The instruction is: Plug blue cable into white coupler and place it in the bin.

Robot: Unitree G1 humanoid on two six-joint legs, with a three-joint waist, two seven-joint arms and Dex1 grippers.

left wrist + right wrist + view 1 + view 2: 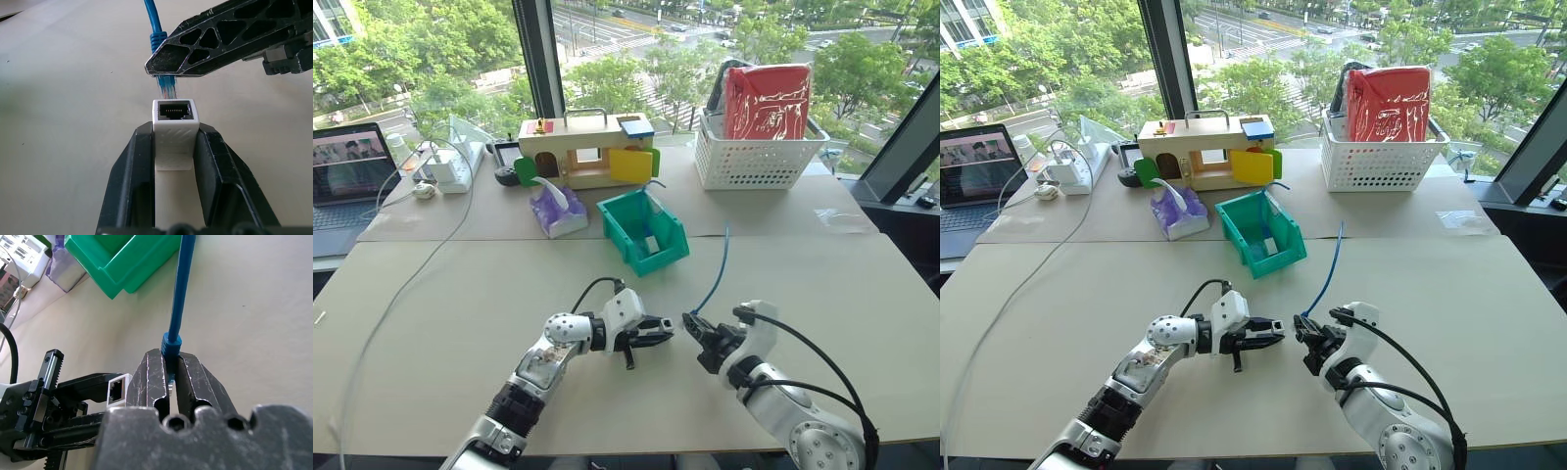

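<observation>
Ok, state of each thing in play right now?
blue cable: plug end pinched in the right gripper, not yet in the socket
white coupler: clamped in the left gripper, socket empty
bin: upright on the table, cable and coupler not in it

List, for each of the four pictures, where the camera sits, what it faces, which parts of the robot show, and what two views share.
Left eye: head, looking down over the table; both arms.
Right eye: same scene, beside it; both arms.
Left wrist: along the left gripper, shut on the white coupler.
Right wrist: along the right gripper, shut on the blue cable.
Shared: both wrist views show coupler and cable.
</observation>
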